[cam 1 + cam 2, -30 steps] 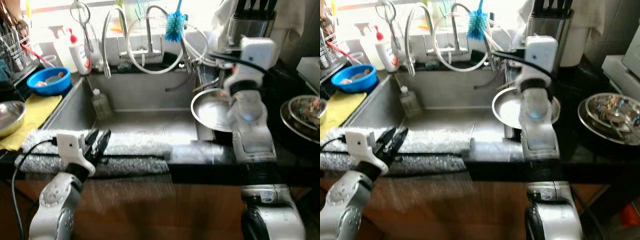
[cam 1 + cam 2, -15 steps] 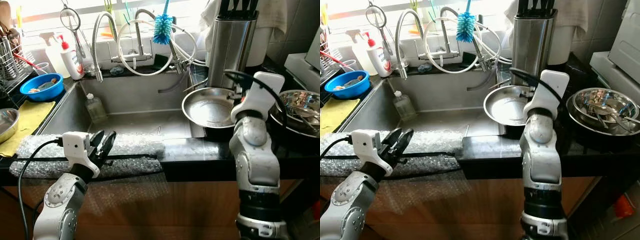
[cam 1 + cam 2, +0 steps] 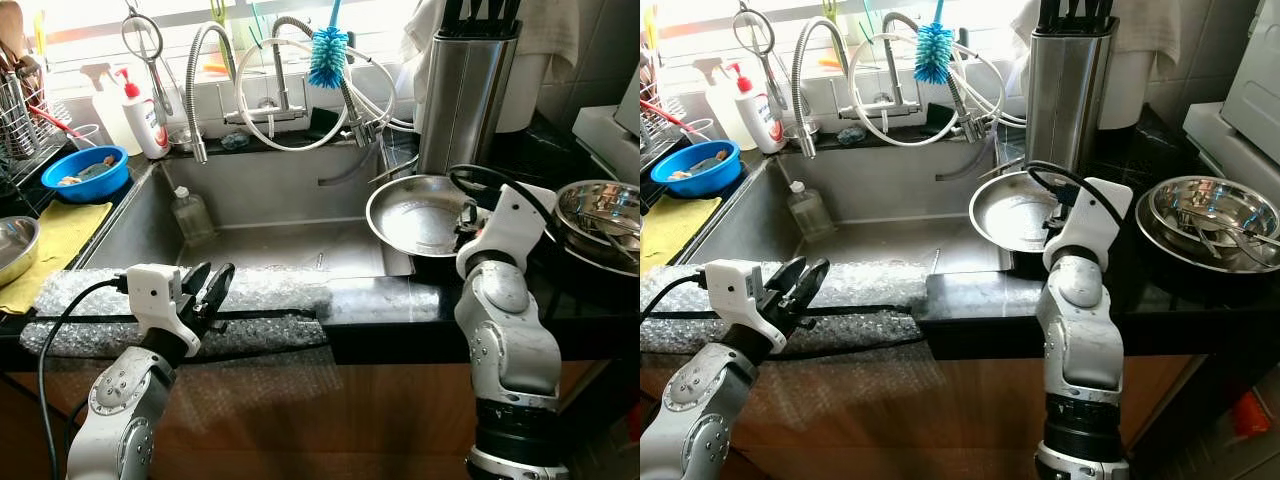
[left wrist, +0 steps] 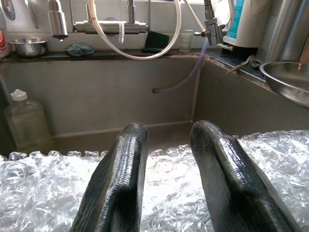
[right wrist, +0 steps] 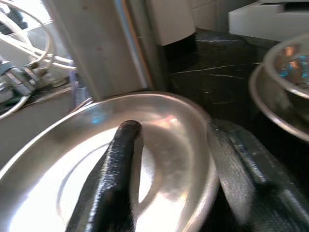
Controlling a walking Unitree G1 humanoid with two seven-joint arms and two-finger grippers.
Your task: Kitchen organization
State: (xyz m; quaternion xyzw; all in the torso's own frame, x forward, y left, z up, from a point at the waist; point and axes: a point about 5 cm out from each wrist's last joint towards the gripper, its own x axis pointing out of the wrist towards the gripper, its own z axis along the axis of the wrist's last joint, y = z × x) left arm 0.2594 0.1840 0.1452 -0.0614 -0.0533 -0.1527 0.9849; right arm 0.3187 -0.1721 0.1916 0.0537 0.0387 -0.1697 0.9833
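From my head cameras I see the steel plate (image 3: 420, 213) resting on the black counter at the right edge of the sink (image 3: 270, 215), just in front of the tall knife block (image 3: 462, 90). My right gripper (image 3: 1052, 215) is at the plate's right rim. My left gripper (image 3: 208, 290) hovers over the bubble wrap (image 3: 250, 290) laid along the sink's front ledge. A stack of steel bowls (image 3: 1210, 215) sits further right.

My left wrist camera shows my two fingers (image 4: 120, 174) spread apart above the bubble wrap, holding nothing, the sink basin beyond them.

My right wrist camera shows one finger (image 5: 113, 179) lying inside the plate (image 5: 87, 164) and the other (image 5: 246, 169) outside, under its rim, so the rim sits between them. The jaws look parted, not yet pinching.

The risk I judge here: the plate is thin, slick and overhangs the sink, so a shallow or off-centre pinch could let it slip and drop into the basin. Lifting carelessly could also knock the knife block or the bowls beside it.
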